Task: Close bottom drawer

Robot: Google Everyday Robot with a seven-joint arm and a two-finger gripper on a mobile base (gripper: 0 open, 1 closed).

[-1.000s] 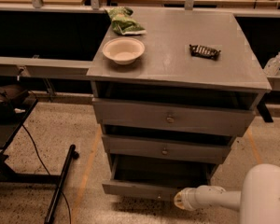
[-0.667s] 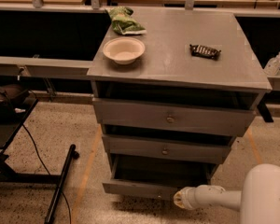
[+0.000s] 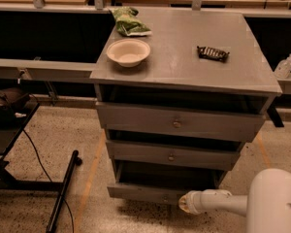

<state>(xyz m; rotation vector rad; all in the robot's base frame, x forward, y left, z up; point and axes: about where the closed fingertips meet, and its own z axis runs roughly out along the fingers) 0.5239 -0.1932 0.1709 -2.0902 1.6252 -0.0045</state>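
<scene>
Camera view: the low, plain grey front of the bottom drawer (image 3: 140, 192) stands out from the grey wooden three-drawer cabinet (image 3: 184, 62) at floor level, partly open. Its long axis runs left to right across the frame, and the closing direction is straight back into the cabinet. The gripper (image 3: 184, 204), at the tip of the white tubular arm (image 3: 218, 201), sits against or just beside the right part of that front. Contact cannot be confirmed, but the gripper is clenched. A square rearward push appears required; the off-centre position may skew the drawer.
</scene>
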